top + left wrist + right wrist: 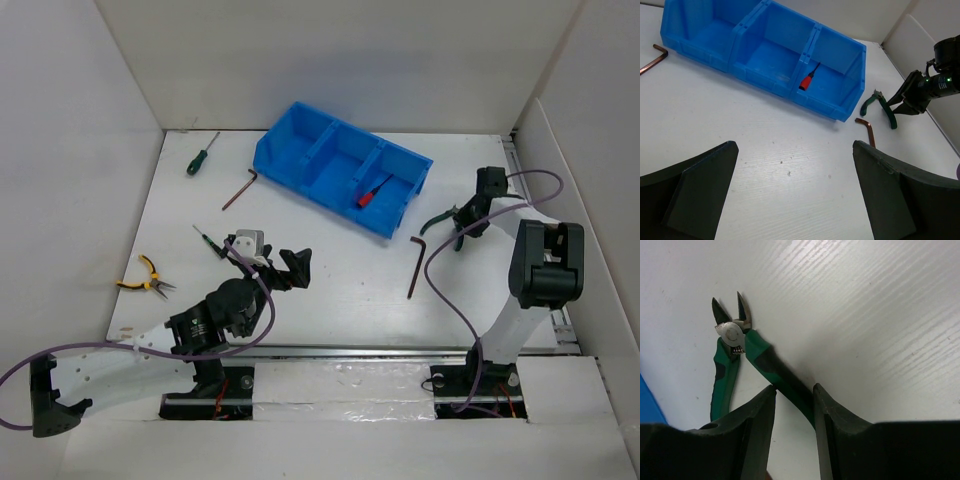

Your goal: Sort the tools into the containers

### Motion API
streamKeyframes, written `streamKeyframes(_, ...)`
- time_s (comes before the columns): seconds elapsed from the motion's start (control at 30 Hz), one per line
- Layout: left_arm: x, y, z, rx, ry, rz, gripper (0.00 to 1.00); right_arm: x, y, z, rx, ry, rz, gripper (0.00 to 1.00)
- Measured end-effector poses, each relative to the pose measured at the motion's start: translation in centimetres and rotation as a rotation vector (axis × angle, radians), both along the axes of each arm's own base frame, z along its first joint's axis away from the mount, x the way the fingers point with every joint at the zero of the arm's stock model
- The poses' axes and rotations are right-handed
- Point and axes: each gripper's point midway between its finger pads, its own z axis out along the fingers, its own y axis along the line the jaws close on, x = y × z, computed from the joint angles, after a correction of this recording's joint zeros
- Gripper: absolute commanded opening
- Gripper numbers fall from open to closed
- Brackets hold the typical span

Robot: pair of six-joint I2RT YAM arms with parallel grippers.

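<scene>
The blue bin point(322, 196) lies at the back centre, with a red-handled screwdriver point(372, 192) in its right compartment. Green-handled pliers point(760, 352) lie flat on the table right of the bin. My right gripper point(794, 387) straddles one of their handles, its jaws a little apart. My left gripper point(794, 146) hangs wide open over bare table in front of the bin, holding nothing. Loose on the table are a green-handled screwdriver point(201, 157), a thin screwdriver point(208, 240), yellow-handled pliers point(145, 278) and two hex keys point(238, 190) point(415, 265).
White walls close the table in on the left, back and right. A purple cable point(445, 270) loops from the right arm over the table's right side. The right wall stands close to the right gripper.
</scene>
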Motion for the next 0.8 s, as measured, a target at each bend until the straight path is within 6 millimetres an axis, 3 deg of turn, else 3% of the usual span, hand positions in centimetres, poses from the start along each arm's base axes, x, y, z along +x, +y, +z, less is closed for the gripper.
streamKeyframes(0.63,-0.6,0.6,1.6,-0.062,-0.025,-0.022,0.99,0.7,0.6,-0.7,-0.117,0.150,0.122,0.39)
streamKeyframes(0.77,-0.8,0.8,2.1,-0.086,-0.035,-0.030,0.99,0.5,0.5,-0.8,-0.134,0.161,0.129,0.30)
streamKeyframes(0.8,-0.8,0.8,2.2,-0.089,-0.036,-0.031,0.99,0.3,0.6,-0.8,-0.134,0.167,0.134,0.23)
